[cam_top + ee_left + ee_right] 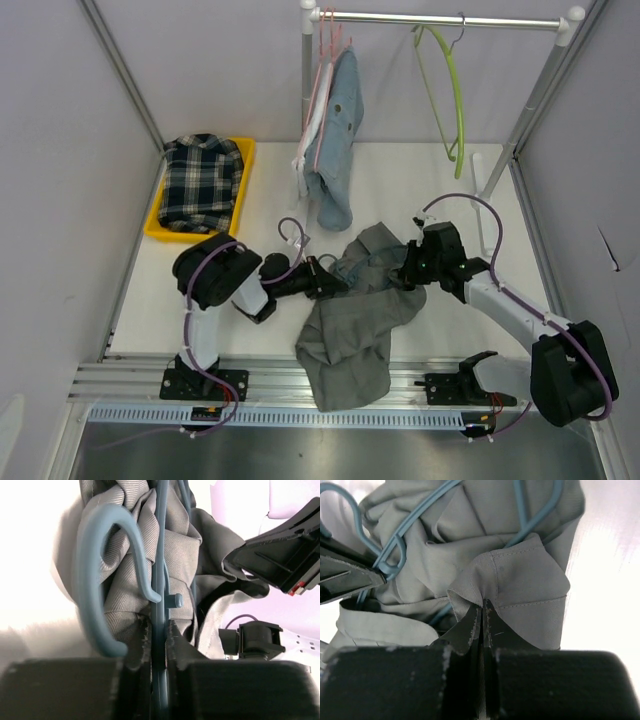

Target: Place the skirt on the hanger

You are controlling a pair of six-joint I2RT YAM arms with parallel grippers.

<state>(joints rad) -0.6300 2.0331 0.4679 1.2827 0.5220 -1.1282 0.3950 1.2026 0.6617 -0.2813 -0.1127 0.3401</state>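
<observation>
Blue hanger point(89, 580) in low left gripper point(158, 627)

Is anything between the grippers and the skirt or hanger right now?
Nothing visible. The left gripper is clamped on the hanger by its stem, and the right gripper pinches a fold of the skirt. The hanger already lies in the skirt's bunched cloth.

White table point(400, 180): yellow tray point(247, 165) far left, grey skirt point(350, 330) overhanging near edge.
</observation>
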